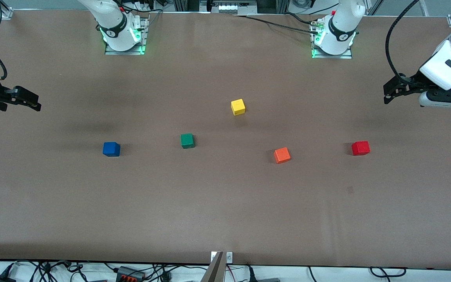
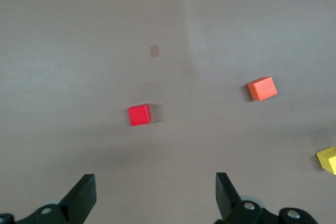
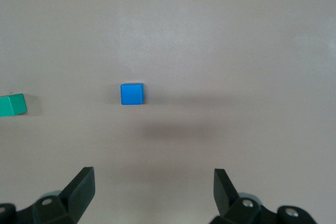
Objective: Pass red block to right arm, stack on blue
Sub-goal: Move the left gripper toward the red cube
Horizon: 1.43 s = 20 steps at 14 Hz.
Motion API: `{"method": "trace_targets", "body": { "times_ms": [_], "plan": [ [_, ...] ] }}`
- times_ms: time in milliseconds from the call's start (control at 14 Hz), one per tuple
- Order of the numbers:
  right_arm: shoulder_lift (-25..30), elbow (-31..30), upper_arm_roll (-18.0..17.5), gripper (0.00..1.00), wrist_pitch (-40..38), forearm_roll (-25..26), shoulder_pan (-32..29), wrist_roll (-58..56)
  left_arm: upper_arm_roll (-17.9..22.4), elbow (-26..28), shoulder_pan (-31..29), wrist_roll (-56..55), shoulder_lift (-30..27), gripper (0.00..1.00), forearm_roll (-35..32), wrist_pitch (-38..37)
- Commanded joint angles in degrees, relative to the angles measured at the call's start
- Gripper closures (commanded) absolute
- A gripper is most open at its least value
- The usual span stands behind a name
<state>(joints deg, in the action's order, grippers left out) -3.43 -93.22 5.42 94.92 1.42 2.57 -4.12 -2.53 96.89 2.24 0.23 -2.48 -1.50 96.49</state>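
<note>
The red block [image 1: 360,148] lies on the brown table toward the left arm's end; it also shows in the left wrist view [image 2: 139,115]. The blue block [image 1: 111,149] lies toward the right arm's end and shows in the right wrist view [image 3: 132,94]. My left gripper [image 1: 386,94] hangs open and empty over the table's left-arm end, up and apart from the red block; its own view [image 2: 155,182] shows the jaws wide apart. My right gripper [image 1: 33,102] hangs open and empty over the right-arm end, apart from the blue block, with its jaws wide apart in its own view [image 3: 153,176].
A green block [image 1: 187,140], a yellow block [image 1: 238,106] and an orange-red block [image 1: 282,155] lie between the blue and red blocks. The yellow one is farthest from the front camera. A small dark mark [image 1: 350,190] is on the table nearer the camera than the red block.
</note>
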Motion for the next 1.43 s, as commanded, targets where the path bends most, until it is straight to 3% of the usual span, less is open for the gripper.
{"method": "trace_targets", "body": {
  "times_ms": [0,429,857,1357],
  "plan": [
    [1.0,-0.7,0.0,0.0,-0.7,0.2,0.0,0.0,-0.2,-0.4,-0.3,1.1,-0.5,0.0,1.1,-0.8],
    [1.0,-0.6,0.0,0.0,-1.2,0.0,0.0,0.1,-0.2,-0.4,-0.3,0.7,-0.5,0.0,1.1,-1.3],
    [0.9,-0.6,-0.1,0.0,-1.4,-0.1,0.4,0.8,0.6,-0.9,-0.5,0.2,-0.2,0.0,0.6,-7.0],
    [0.7,-0.7,-0.1,0.0,-1.2,-0.1,0.4,0.8,0.8,-0.8,-2.8,-2.1,5.5,0.0,0.6,-2.8]
  ]
}}
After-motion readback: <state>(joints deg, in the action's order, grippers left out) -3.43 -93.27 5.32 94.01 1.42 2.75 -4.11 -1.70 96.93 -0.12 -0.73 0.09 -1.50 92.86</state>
